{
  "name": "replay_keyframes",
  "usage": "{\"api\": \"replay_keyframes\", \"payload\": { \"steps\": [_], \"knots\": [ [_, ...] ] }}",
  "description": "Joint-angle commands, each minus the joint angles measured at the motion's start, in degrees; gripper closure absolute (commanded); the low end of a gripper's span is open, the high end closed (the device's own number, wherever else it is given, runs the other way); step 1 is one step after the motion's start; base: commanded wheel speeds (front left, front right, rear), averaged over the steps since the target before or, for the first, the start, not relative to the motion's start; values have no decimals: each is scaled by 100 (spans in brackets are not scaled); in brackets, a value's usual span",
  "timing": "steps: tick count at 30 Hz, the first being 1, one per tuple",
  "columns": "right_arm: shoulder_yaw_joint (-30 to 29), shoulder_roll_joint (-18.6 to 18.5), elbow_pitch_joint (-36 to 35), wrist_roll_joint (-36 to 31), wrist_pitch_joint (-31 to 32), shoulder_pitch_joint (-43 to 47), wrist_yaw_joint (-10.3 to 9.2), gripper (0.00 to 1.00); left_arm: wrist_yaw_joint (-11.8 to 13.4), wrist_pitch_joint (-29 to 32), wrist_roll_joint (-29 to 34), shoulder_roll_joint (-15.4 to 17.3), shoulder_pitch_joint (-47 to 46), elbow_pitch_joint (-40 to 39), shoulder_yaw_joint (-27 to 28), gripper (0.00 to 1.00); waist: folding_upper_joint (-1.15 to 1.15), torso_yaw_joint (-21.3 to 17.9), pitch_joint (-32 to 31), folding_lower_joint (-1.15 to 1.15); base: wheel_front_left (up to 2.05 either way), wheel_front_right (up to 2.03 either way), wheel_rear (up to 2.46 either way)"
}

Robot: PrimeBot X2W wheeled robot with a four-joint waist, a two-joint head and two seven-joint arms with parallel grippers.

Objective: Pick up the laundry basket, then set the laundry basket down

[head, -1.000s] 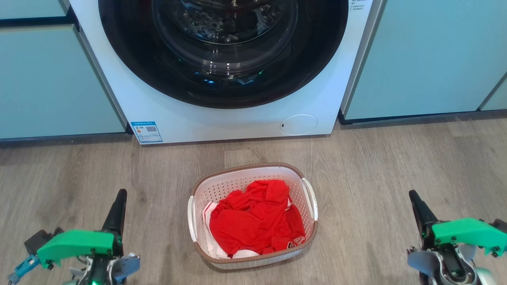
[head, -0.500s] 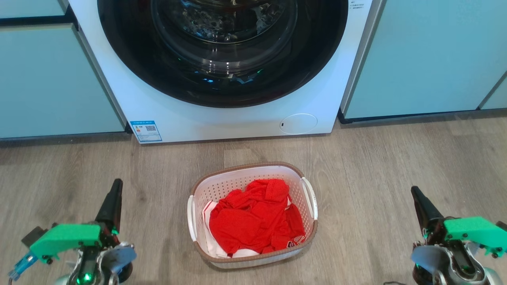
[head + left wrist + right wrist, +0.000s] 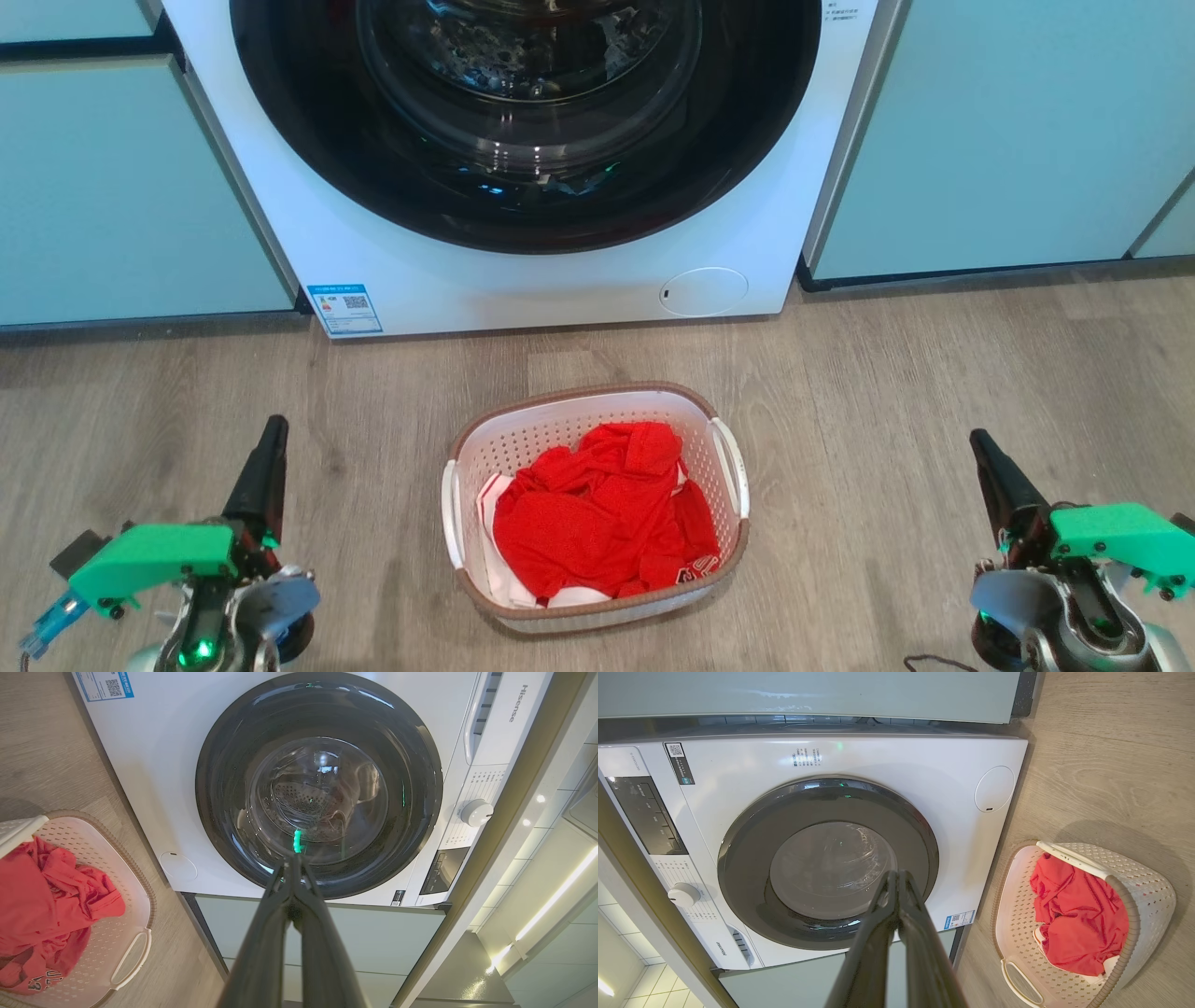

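jaws on both arms are pressed together, tip against tip, as each wrist view shows along its own two dark fingers, and they hold nothing. in the head view the left jaws rise from the lower left corner and the right jaws from the lower right corner, both pointing up the frame and both well apart from the basket between them.

the laundry basket (image 3: 551, 434) stands upright on the wood floor (image 3: 887, 392), bottom centre of the head view, near the front of the washer (image 3: 420, 271) but not touching it. it also appears at the lower left of the left wrist view (image 3: 93, 849) and at the lower right of the right wrist view (image 3: 1148, 891). a heap of red clothing (image 3: 597, 513) lies inside, with some white cloth (image 3: 490, 509) under it.

as for progress, the basket rests on the floor with neither jaws on it. that fits a basket waiting to be lifted, and equally one that is lifted, carried out and set down again; the pictures do not settle which.

counted: one basket with two white side handles, one at its left (image 3: 451, 513) and one at its right (image 3: 733, 467); one red heap, though i cannot tell how many garments make it; one washer with one round door, one blue label (image 3: 345, 310) and one round flap (image 3: 703, 292); two sets of jaws.
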Motion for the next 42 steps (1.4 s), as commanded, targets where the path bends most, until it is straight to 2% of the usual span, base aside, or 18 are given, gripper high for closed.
{"api": "replay_keyframes", "payload": {
  "steps": [1,42],
  "knots": [
    [88,-64,-183,11,42,-258,16,100,-40,27,-9,38,-290,-169,232,100,0,0,0,0,0,0,0],
    [20,-16,-178,-45,96,-263,16,100,-40,68,34,2,-294,-167,283,100,0,0,-1,0,0,0,0]
  ]
}}
